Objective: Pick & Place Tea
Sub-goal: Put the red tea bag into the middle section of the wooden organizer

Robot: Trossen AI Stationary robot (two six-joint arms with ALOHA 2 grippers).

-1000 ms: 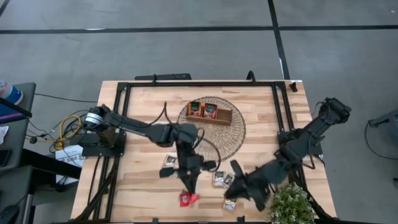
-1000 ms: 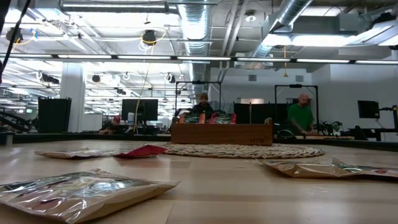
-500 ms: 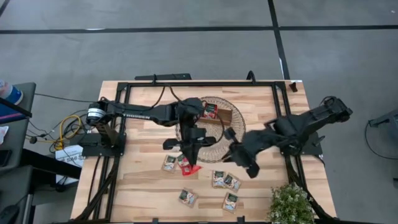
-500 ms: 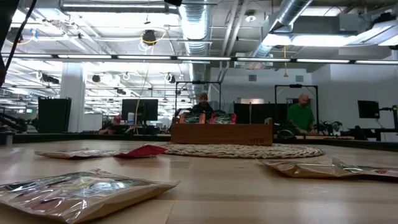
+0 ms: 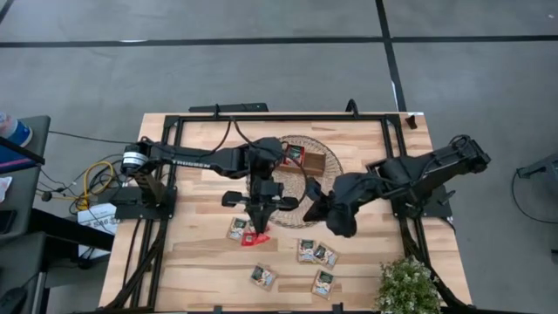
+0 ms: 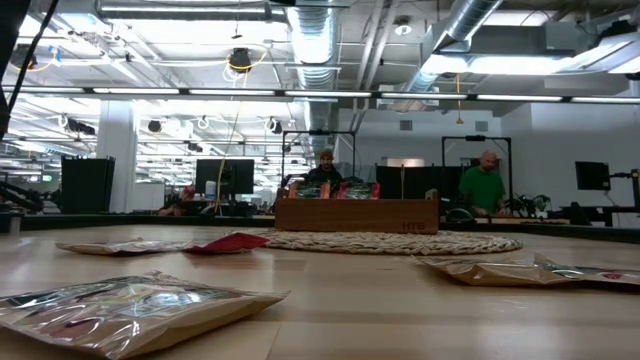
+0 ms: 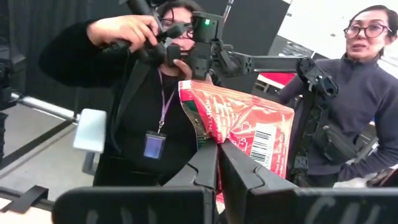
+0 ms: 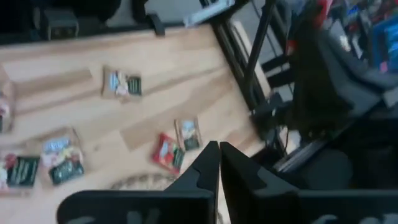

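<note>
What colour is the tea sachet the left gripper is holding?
Red-orange with white print and a barcode; the sachet shows best in the left wrist view, pinched by the left gripper.

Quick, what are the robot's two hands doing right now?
Left gripper: fingers shut on a red tea sachet.
Right gripper: fingers shut, holding nothing.

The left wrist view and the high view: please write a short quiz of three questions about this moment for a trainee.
1. True or false: the left end effector is shut on a red tea sachet.
2. Choose one. The wooden tray stands on: A) the round wicker mat; B) a chair; C) a shelf.
3. Fill in the missing word: the right end effector is shut and holds ____.

Key: 1 true; 2 A; 3 nothing.
</note>
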